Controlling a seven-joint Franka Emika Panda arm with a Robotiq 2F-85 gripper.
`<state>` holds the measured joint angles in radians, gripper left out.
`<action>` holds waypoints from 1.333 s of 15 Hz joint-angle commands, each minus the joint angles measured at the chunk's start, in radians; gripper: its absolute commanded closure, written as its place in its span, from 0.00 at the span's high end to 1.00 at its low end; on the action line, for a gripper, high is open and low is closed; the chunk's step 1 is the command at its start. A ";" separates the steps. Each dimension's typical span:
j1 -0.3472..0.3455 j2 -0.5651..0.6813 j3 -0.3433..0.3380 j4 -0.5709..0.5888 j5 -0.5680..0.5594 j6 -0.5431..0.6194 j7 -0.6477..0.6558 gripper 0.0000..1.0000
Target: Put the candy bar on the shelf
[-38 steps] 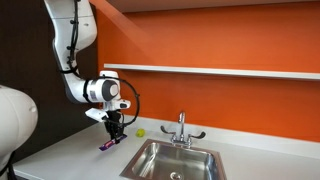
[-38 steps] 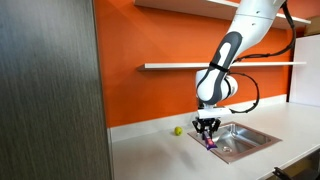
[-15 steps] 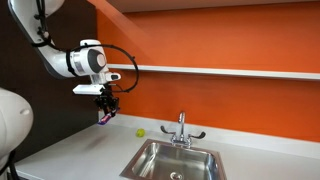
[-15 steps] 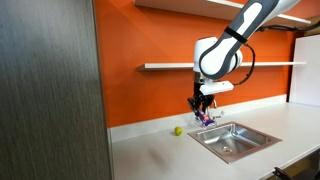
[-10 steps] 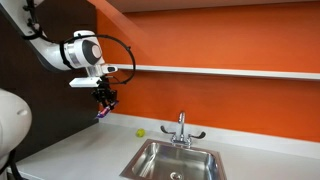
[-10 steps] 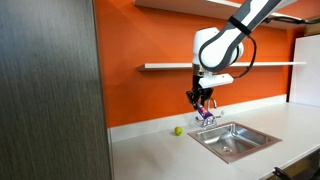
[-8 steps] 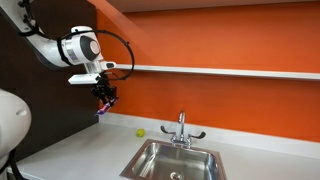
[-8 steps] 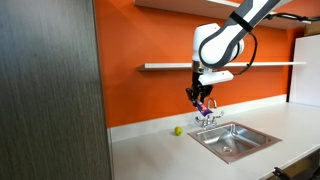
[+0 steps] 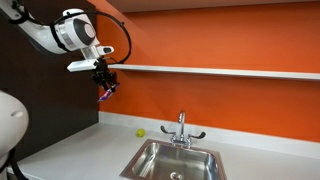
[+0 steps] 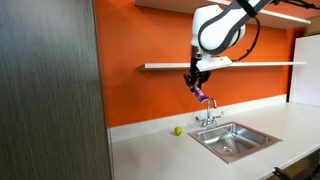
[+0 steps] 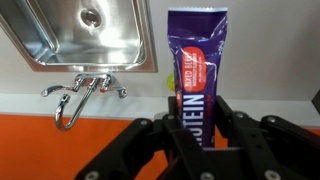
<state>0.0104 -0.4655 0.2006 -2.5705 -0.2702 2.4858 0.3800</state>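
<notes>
My gripper [image 9: 104, 90] is shut on the candy bar [image 9: 103, 97], a flat purple bar with a red and white marking. In the wrist view the candy bar [image 11: 196, 75] stands between the two black fingers [image 11: 229, 122] of the gripper [image 11: 196, 118]. In both exterior views the gripper [image 10: 199, 89] hangs high in the air with the candy bar [image 10: 205, 98] under it, a little below the shelf [image 9: 220, 72], a thin white ledge on the orange wall. The shelf [image 10: 250, 65] also runs behind the arm.
A steel sink [image 9: 178, 160] with a faucet [image 9: 181, 128] is set in the grey-white countertop [image 9: 80, 155]. A small yellow-green ball [image 9: 140, 132] lies on the counter by the wall. A dark cabinet [image 10: 50, 90] stands at one end.
The arm has risen steadily with the candy bar in its gripper, from just above the countertop to just below the shelf, and drifted toward the cabinet end.
</notes>
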 commanded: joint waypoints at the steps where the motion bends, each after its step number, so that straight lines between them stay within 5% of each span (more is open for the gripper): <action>1: -0.041 -0.031 0.038 0.051 -0.031 -0.048 0.025 0.14; 20: -0.048 0.080 0.025 0.414 -0.067 -0.247 -0.028 0.14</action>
<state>-0.0210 -0.4384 0.2244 -2.2581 -0.3155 2.3076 0.3748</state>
